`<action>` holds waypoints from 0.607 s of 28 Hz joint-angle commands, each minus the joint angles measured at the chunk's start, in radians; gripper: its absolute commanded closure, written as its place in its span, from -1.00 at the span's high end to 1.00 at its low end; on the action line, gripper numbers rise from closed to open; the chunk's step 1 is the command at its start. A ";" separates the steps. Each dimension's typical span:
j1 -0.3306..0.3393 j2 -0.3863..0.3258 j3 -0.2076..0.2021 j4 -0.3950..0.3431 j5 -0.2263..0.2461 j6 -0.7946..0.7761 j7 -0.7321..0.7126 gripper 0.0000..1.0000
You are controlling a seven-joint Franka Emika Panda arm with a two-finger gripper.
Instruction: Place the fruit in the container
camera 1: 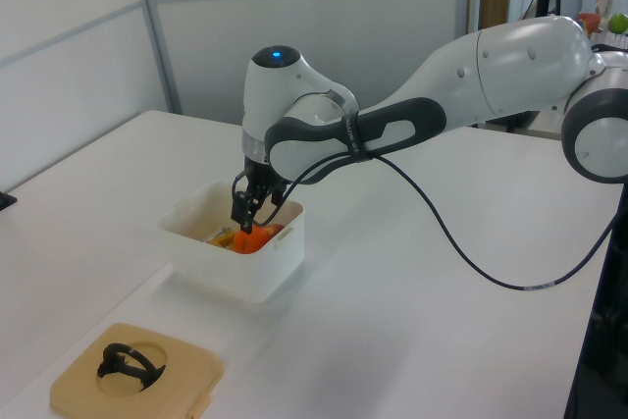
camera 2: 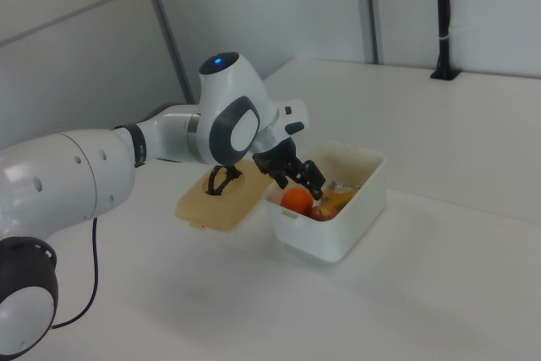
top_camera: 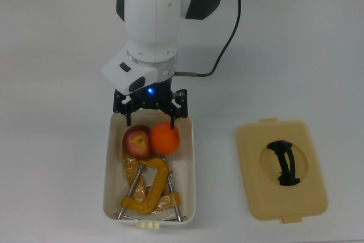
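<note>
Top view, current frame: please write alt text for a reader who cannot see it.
An open pincer hangs over the far end of a white container where an orange sits beside a red apple, above yellow C-clamps. A tan lid with a black handle lies on the table at the top view's right.

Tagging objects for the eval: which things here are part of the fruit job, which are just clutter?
Job: orange, red apple, white container, gripper open above the container.

Clutter: yellow C-clamps in the container, tan lid with black handle on the table.
</note>
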 commanded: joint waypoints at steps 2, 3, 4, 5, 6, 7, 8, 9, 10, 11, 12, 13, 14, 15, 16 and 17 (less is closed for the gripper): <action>-0.005 -0.034 -0.024 -0.002 0.017 -0.051 0.013 1.00; -0.009 -0.050 -0.024 -0.002 0.015 -0.115 0.007 1.00; -0.012 -0.057 -0.024 -0.002 0.015 -0.145 0.004 1.00; -0.015 -0.067 -0.024 -0.002 0.014 -0.177 0.003 1.00; -0.017 -0.076 -0.023 -0.002 0.014 -0.206 0.000 1.00; -0.018 -0.085 -0.023 -0.002 0.014 -0.237 -0.006 1.00; -0.020 -0.100 -0.023 -0.002 0.014 -0.295 -0.028 1.00; -0.023 -0.106 -0.023 -0.001 0.014 -0.323 -0.046 1.00; -0.026 -0.110 -0.020 -0.001 0.014 -0.349 -0.066 1.00; -0.034 -0.113 -0.017 0.001 0.014 -0.373 -0.089 1.00; -0.040 -0.114 -0.017 0.002 0.015 -0.398 -0.109 1.00; -0.044 -0.116 -0.015 0.004 0.017 -0.441 -0.143 1.00; -0.044 -0.117 -0.018 0.005 0.018 -0.455 -0.155 1.00; -0.044 -0.122 -0.020 0.004 0.018 -0.464 -0.164 1.00; -0.044 -0.126 -0.021 0.002 0.020 -0.470 -0.172 1.00; -0.046 -0.130 -0.021 -0.001 0.020 -0.475 -0.177 1.00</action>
